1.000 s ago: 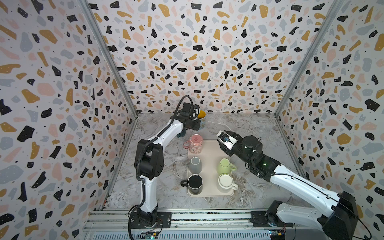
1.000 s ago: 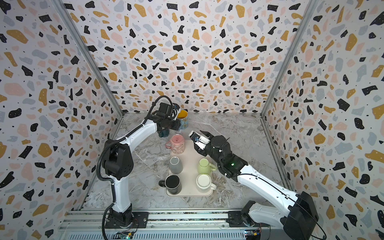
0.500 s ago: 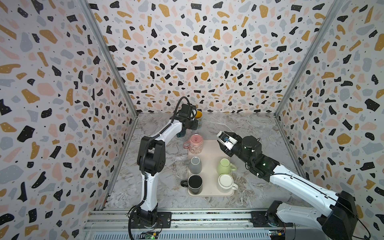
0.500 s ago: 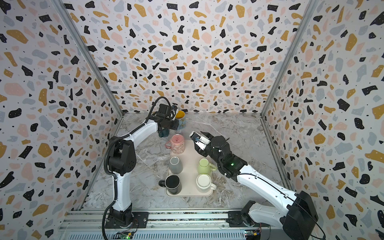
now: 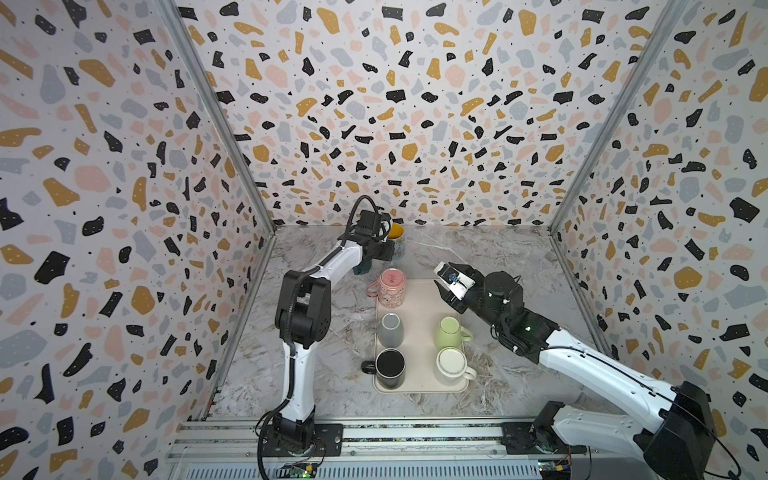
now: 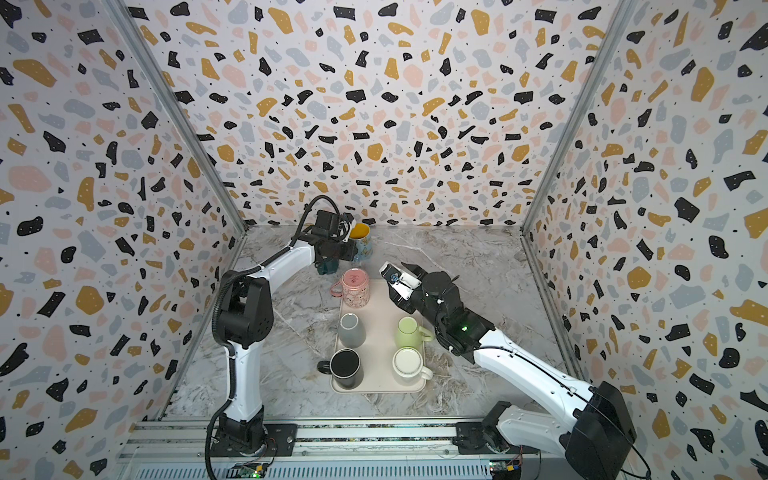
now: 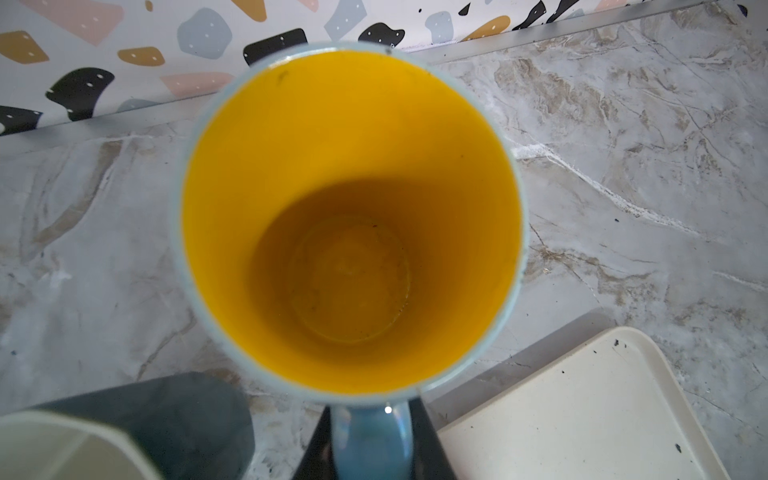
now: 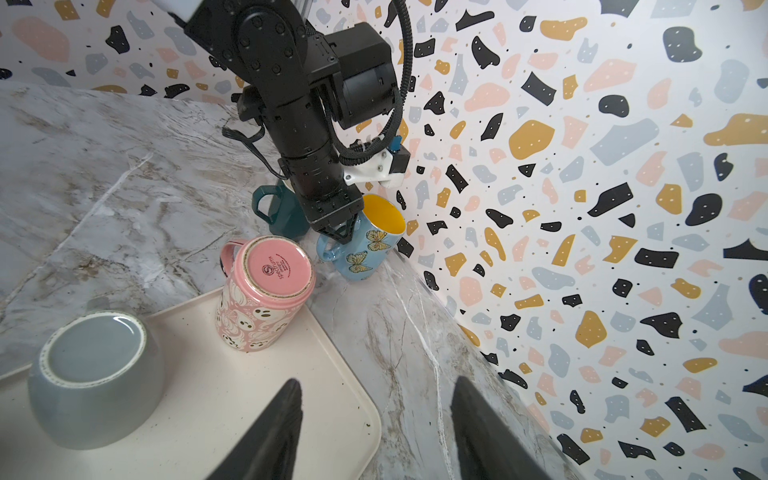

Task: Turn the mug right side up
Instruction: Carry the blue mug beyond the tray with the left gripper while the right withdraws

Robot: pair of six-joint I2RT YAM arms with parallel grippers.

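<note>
Marbled tabletop (image 5: 478,257) runs up to your speckled back wall, and close to that wall you have the blue butterfly mug (image 8: 372,245), yellow mouth up and leaning a little, with the left gripper (image 8: 337,235) pinched tight on its handle. Your right gripper (image 8: 374,386) hangs over the far corner of the cream tray (image 8: 249,395), fingers standing apart with nothing between them, near the upside-down pink mug (image 8: 266,291).
</note>
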